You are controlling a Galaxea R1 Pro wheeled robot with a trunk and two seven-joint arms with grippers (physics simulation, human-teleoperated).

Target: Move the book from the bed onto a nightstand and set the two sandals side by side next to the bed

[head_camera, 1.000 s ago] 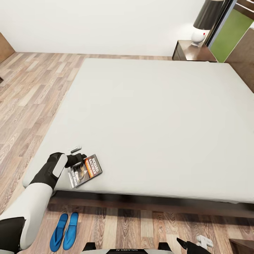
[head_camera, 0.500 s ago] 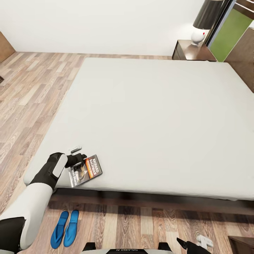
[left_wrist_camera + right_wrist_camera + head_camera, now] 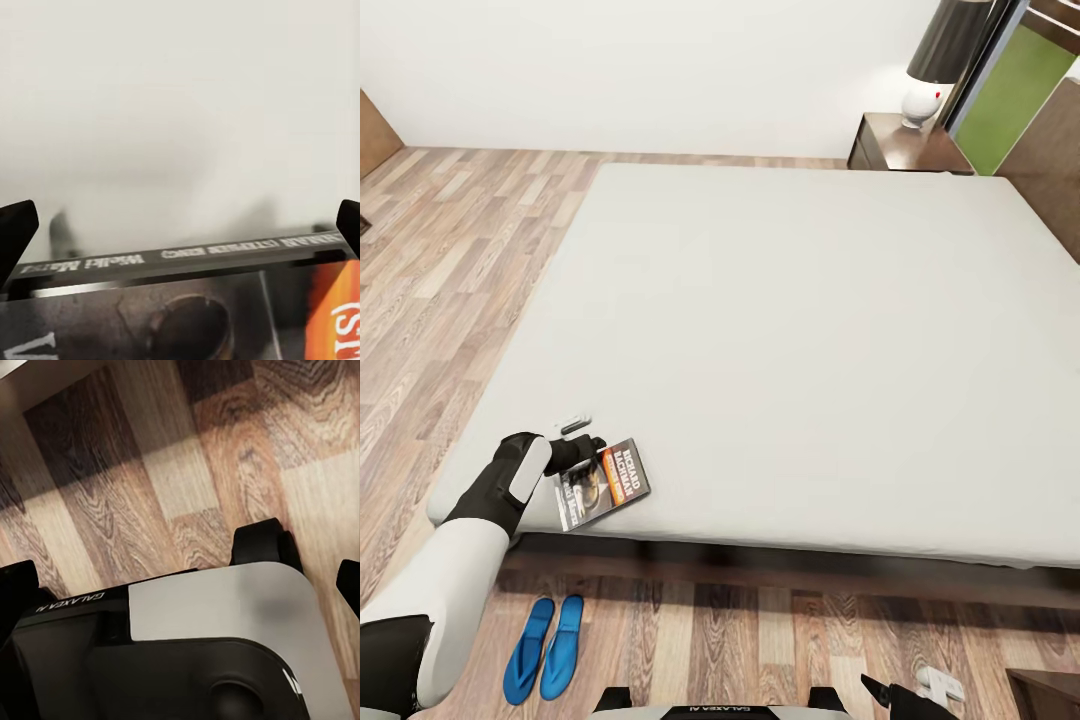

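The book [image 3: 605, 482], dark with an orange band, lies flat near the front left corner of the bed [image 3: 780, 330]. My left gripper [image 3: 580, 438] is at the book's left edge, open. In the left wrist view the book [image 3: 187, 300] shows its spine close up, with the left gripper [image 3: 180, 225] spread wide across it. The two sandals [image 3: 528, 650] [image 3: 563, 645] lie side by side on the floor in front of the bed's left corner. One nightstand [image 3: 905, 150] stands past the bed's far right corner. My right gripper [image 3: 920, 690] hangs low at the right, open.
A lamp [image 3: 935, 70] with a black shade stands on the nightstand. Wood plank floor [image 3: 450, 260] runs along the bed's left side and front. In the right wrist view my own base [image 3: 217, 645] and the floor [image 3: 247, 472] lie below the right gripper [image 3: 180, 577].
The whole view shifted slightly a second ago, so the camera moved. The left gripper, the book and the sandals have kept their places since.
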